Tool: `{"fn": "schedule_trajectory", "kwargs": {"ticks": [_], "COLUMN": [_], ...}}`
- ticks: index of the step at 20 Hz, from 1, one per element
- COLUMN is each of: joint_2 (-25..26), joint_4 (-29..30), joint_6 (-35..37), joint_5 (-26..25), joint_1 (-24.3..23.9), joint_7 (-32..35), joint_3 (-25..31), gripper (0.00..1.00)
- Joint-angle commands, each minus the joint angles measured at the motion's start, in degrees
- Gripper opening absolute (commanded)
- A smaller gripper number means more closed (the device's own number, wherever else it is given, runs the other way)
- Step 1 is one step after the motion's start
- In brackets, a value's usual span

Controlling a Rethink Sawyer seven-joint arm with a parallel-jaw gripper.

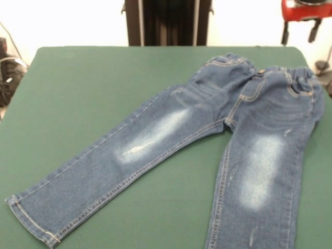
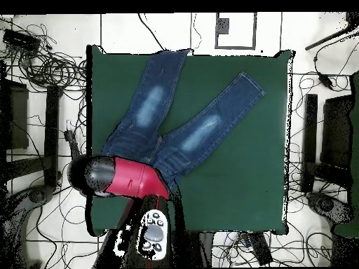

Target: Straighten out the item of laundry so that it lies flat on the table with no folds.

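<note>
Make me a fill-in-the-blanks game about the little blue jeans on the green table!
1. The small blue denim jeans lie with their two legs spread in the shape of the letter ____.
2. The flat felt-like table has a top coloured dark ____.
3. Each thigh of the jeans has a pale faded ____.
4. In the overhead view, the red and black robot arm covers the jeans' ____ end.

Missing words: V; green; patch; waistband

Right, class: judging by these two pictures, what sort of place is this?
Probably a robotics lab, not a home: a red robot arm reaches over a green table holding only jeans, with cables strewn over the floor around it.
</note>
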Motion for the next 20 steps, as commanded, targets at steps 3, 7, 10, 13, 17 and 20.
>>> {"fn": "schedule_trajectory", "kwargs": {"ticks": [3, 7, 10, 13, 17, 20], "joint_2": [-1.82, -2.87, -1.36, 0.67, 4.86, 6.43], "joint_4": [-1.85, 0.96, -1.00, -3.06, -7.37, -9.11], "joint_6": [-7.98, -12.53, -13.98, -12.44, -12.02, -13.12], "joint_5": [-7.88, -10.88, -12.95, -14.11, -15.66, -16.57], "joint_1": [-2.78, -8.32, -11.28, -12.08, -12.11, -12.14], "joint_7": [7.86, 3.20, 1.86, 2.54, 3.53, 4.40], "joint_3": [-4.91, -1.73, 0.46, 1.46, 1.96, 2.20], "gripper": [1.00, 1.00, 1.00, 1.00, 1.00, 1.00]}}
